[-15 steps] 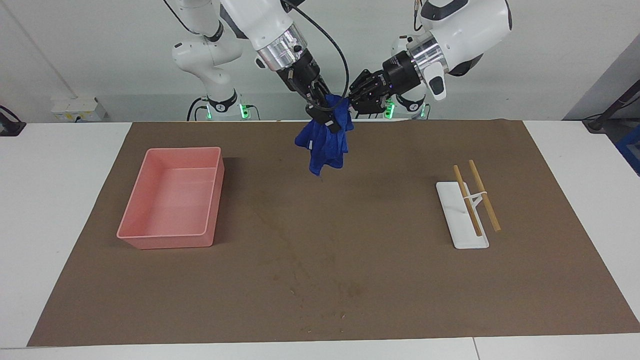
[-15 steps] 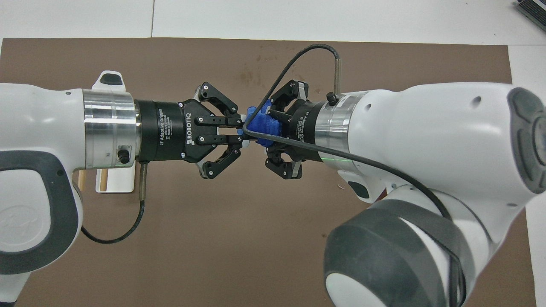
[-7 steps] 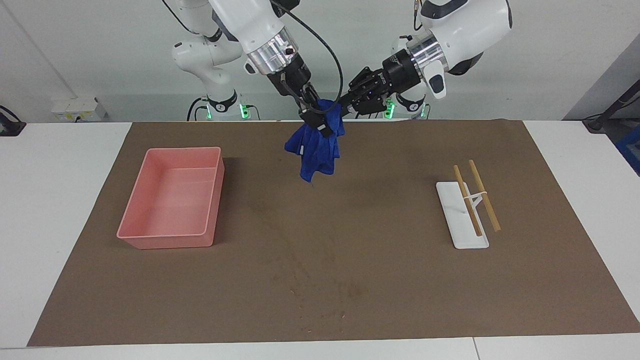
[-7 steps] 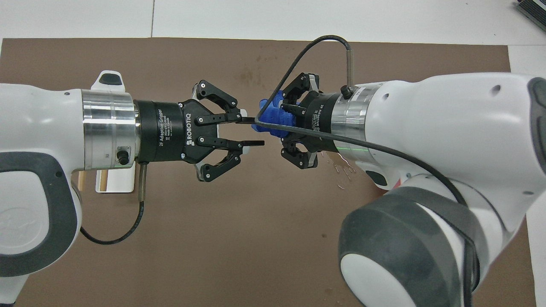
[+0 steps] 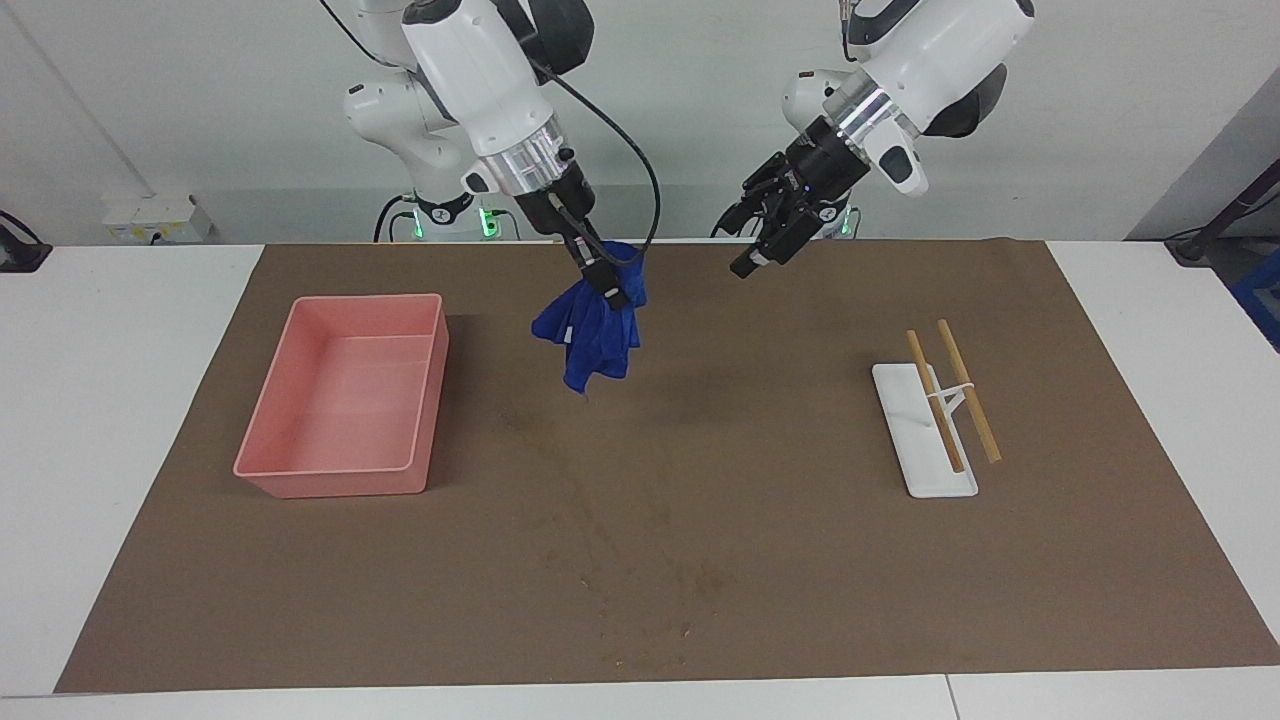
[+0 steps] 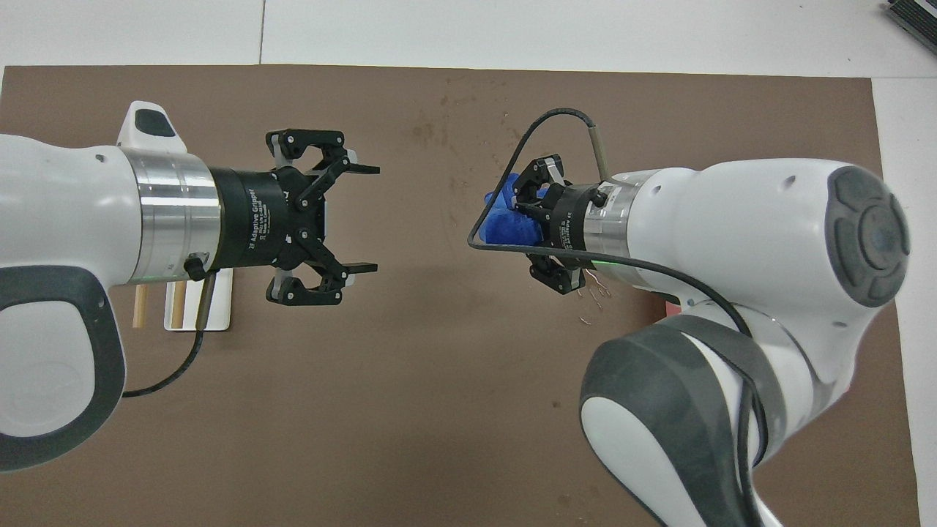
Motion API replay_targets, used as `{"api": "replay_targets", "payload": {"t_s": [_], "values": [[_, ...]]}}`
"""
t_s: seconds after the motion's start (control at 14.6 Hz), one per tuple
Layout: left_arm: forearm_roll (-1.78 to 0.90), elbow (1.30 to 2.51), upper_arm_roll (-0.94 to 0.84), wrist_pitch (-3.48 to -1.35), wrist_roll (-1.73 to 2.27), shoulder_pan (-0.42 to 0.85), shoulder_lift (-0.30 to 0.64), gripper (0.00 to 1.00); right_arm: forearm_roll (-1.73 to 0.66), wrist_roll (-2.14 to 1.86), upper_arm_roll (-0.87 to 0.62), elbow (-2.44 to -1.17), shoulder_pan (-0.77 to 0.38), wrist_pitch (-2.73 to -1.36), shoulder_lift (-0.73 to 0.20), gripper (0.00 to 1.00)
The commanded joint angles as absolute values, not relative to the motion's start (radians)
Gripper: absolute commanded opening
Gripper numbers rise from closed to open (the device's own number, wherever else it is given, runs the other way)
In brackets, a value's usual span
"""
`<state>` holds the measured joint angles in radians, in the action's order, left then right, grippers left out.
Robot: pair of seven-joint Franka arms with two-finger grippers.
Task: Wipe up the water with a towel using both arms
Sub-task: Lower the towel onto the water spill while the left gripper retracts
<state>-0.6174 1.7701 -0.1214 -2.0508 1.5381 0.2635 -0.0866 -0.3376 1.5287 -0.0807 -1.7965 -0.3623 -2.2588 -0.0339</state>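
In the facing view, the right end effector [image 5: 612, 283] pinches the towel [image 5: 590, 335] by its top, and the blue cloth hangs in a bunch above the brown mat [image 5: 700, 560], over a spot near the middle of the mat's width, toward the counter's [image 5: 100, 400] robot edge. A second ago the left end effector [image 5: 752, 262] was also pinching the towel; now it has let go, its fingers spread, and it has drawn away toward the left arm's end of the counter, empty. The right end effector has carried the towel toward the bin. The white rack with two wooden sticks [image 5: 940, 415] has not moved.

In the overhead view, the left end effector [image 6: 362, 218] stands wide open, well apart from the right end effector [image 6: 512, 219], which pinches the towel [image 6: 505, 219]. Earlier they met tip to tip.
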Motion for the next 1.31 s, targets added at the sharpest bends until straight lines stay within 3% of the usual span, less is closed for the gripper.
{"api": "replay_targets", "payload": {"t_s": [0.0, 0.27, 0.48, 0.82, 1.03, 1.24], "values": [[-0.551, 1.786, -0.124, -2.054, 1.352, 0.227, -0.100, 1.00, -0.330, 1.410, -0.092, -1.855, -0.327, -2.452, -0.090, 0.00], [-0.415, 1.789, -0.124, -2.037, 1.050, 0.163, -0.100, 1.00, -0.325, 1.352, -0.094, -1.747, -0.357, -2.724, -0.305, 0.00], [-0.330, 1.789, -0.126, -1.973, 0.794, 0.108, -0.095, 1.00, -0.325, 1.263, -0.094, -1.652, -0.365, -2.779, -0.432, 0.00], [-0.175, 1.787, -0.126, -1.888, 0.476, 0.055, -0.080, 1.00, -0.325, 1.034, -0.092, -1.666, -0.362, -2.838, -0.526, 0.00], [-0.072, 1.761, -0.124, -1.812, 0.304, 0.045, -0.061, 1.00, -0.325, 0.866, -0.084, -1.736, -0.345, -2.917, -0.574, 0.00], [0.018, 1.734, -0.124, -1.714, 0.141, 0.034, -0.058, 1.00, -0.328, 0.857, -0.083, -1.862, -0.336, -2.958, -0.558, 0.00]]}}
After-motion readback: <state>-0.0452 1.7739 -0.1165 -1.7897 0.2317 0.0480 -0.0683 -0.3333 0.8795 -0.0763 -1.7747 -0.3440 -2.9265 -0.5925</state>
